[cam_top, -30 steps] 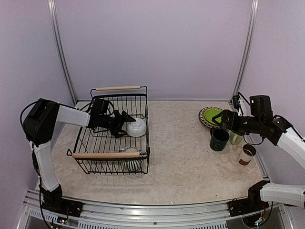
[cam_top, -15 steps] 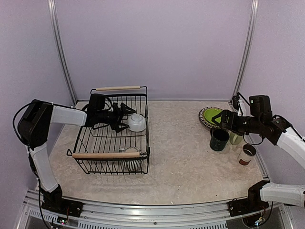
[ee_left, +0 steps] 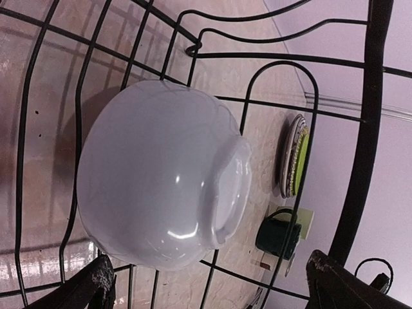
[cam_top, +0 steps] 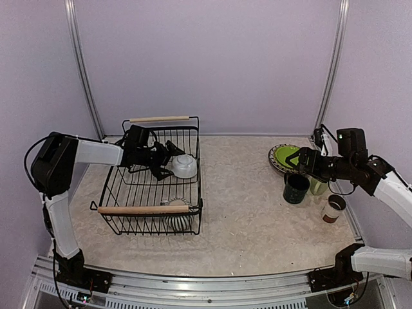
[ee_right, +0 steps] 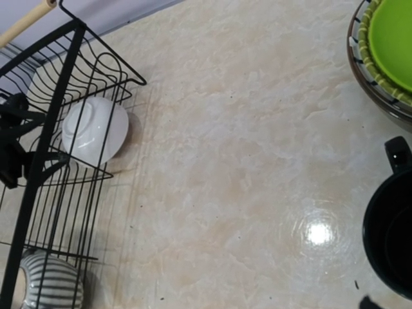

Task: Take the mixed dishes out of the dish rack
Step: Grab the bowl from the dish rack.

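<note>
With the left hand (cam_top: pixel 168 161) spread wide inside the dish rack (cam_top: pixel 145 209), faces the white bowl (ee_left: pixel 161 174) from just beside it, touching nothing as far as shows. Finds that bowl tipped over on the wire floor at the far right of the rack, close to the side wall, rounded outside toward the hand. The mouth points down.

Looks like the approach to a grasp.

- **Slip:** meets a glossy, curved surface with no edge offered to the fingers. Could squirt out or roll along the wires under a closing pinch.
- **Snag:** could hook a fingertip under a wire while reaching round, then drag or lift the whole rack.
- **Knock:** could strike the bowl against the side wires if raised before clearing the wall.

Leaves the striped mug (cam_top: pixel 177 217) at the near end of the rack, well apart from the bowl, so little danger there.

On the other side, the right hand (cam_top: pixel 298 161) is spread wide. Hovers above the dark teal mug (cam_top: pixel 297 188) on the bench (cam_top: pixel 244 212), near the lime-green plate (cam_top: pixel 288 156). Could topple that mug if lowered carelessly.
</note>
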